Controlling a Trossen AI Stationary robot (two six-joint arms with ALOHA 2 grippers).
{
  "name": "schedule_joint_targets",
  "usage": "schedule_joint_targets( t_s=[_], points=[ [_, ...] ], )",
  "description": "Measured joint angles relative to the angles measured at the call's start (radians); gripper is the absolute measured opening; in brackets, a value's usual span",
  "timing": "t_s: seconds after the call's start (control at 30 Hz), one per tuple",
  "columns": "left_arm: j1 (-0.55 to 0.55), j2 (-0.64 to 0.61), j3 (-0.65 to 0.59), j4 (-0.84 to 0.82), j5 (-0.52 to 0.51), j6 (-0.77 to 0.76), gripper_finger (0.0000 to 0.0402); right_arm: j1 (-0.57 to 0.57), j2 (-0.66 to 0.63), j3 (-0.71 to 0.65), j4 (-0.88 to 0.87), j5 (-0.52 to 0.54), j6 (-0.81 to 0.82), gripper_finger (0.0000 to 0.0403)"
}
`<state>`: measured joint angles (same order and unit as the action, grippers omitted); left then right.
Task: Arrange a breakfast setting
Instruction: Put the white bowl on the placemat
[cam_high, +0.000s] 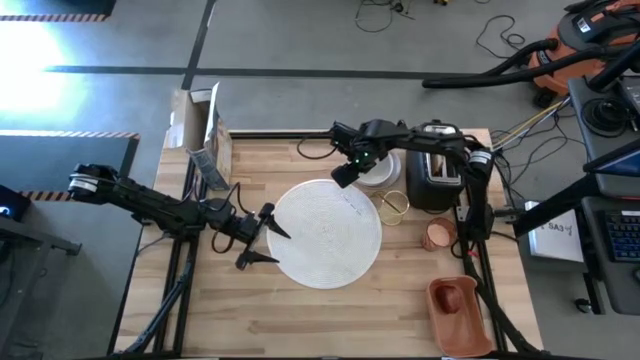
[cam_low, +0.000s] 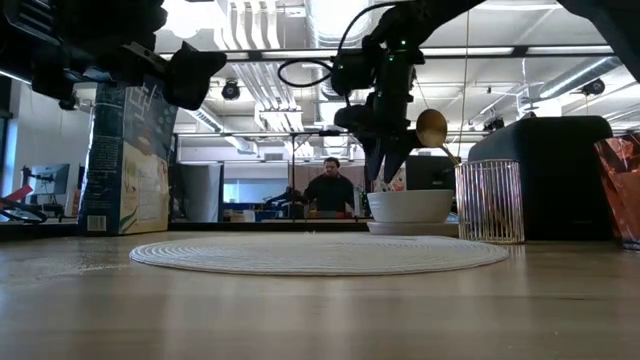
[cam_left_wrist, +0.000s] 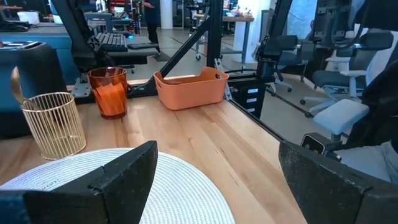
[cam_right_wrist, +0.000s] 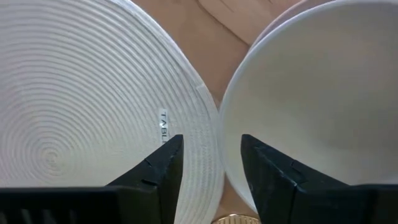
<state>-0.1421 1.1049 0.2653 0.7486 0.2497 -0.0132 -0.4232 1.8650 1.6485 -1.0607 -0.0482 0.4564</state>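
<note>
A small white bowl (cam_high: 381, 168) stands on a white plate at the far right rim of a large round white woven mat (cam_high: 325, 232). My right gripper (cam_right_wrist: 211, 162) is open and points down just above the bowl's near-left rim (cam_right_wrist: 225, 130), one finger over the mat and one over the bowl's hollow. It touches nothing. A gold spoon (cam_low: 432, 128) stands head up in the gold wire basket. The small red cup (cam_high: 438, 235) stands right of the mat. My left gripper (cam_high: 268, 240) is open and empty, held above the mat's left edge. Toast shows in the toaster; fruit is not seen.
A black toaster (cam_high: 435, 180) stands right of the bowl at the far side. An orange bin (cam_high: 455, 305) sits at the near right corner. A cereal box (cam_high: 205, 125) stands at the far left. A person (cam_low: 330, 190) is in the room beyond the table.
</note>
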Motion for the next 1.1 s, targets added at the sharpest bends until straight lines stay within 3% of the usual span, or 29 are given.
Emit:
schedule_joint_targets(
  t_s=[0.67, 1.1],
  points=[
    [0.000, 0.000, 0.000, -0.009, 0.031, 0.000, 0.0317, 0.013, 0.062, -0.003, -0.004, 0.054, -0.012, 0.0140],
    [0.000, 0.000, 0.000, -0.012, 0.031, 0.000, 0.0317, 0.013, 0.094, -0.003, -0.005, 0.075, -0.064, 0.0090]
  ],
)
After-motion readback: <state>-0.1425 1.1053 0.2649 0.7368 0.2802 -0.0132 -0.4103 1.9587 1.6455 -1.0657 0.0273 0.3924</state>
